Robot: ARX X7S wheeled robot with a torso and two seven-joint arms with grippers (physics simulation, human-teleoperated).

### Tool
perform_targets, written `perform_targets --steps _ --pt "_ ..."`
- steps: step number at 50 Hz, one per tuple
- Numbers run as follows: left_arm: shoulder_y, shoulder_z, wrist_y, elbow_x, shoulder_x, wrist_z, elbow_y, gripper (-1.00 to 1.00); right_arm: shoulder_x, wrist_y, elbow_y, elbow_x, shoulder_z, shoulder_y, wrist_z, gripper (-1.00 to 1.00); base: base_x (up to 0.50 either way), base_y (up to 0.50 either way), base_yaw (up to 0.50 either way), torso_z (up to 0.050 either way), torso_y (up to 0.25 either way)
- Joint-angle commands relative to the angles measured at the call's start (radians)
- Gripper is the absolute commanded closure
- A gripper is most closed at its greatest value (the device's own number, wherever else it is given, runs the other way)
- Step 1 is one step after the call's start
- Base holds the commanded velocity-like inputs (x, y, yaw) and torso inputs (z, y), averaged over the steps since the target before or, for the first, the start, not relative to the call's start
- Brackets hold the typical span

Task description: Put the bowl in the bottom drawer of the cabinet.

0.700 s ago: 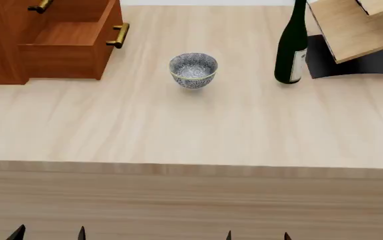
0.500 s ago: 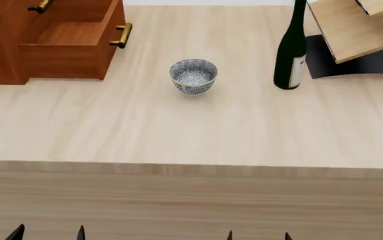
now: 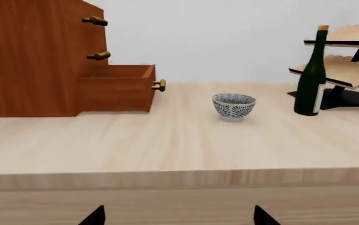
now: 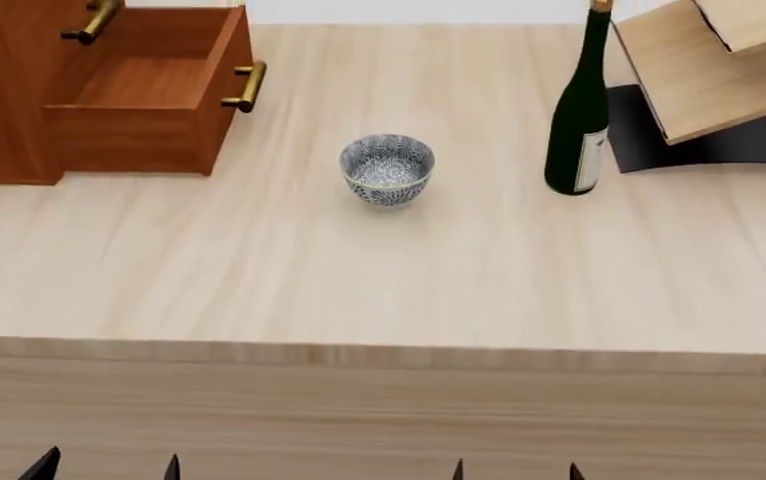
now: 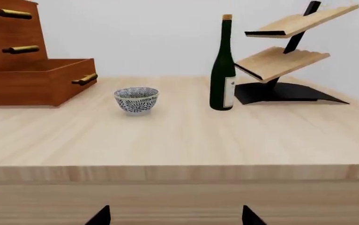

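The bowl [image 4: 387,168] stands upright mid-counter, toward the far edge, beside the pulled-out bottom drawer [image 4: 143,90], well beyond both grippers (jaws apart, empty, off the near edge), between them, the right arm slightly nearer.

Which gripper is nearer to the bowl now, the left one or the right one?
Right, narrowly. The bowl sits far out on the table; the right gripper is just right of its line, the left gripper further off left. Both hang below the table edge.
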Motion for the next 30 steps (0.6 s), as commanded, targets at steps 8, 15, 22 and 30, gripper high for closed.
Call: perform_targets --steps 8,15,22,30 --pt "0.001 0.034 0.060 0.032 -0.027 -0.054 0.020 -1.00 0.025 0.034 -0.032 0.019 -0.029 0.016 0.030 -1.00 0.00 0.00 0.00 0.050 0.000" --pt "-0.002 0.048 0.036 0.003 -0.048 -0.032 0.068 -1.00 0.039 0.055 -0.062 0.026 -0.035 0.022 0.042 -1.00 0.00 0.00 0.00 0.050 0.000" --pt "-0.001 0.057 0.011 -0.020 -0.061 -0.022 0.083 -1.00 0.047 0.053 -0.068 0.033 -0.042 0.019 0.050 -1.00 0.00 0.00 0.00 0.050 0.000" --pt "-0.001 0.060 0.009 -0.047 -0.067 -0.018 0.081 -1.00 0.055 0.060 -0.081 0.038 -0.054 0.019 0.058 -1.00 0.00 0.00 0.00 0.050 0.000"
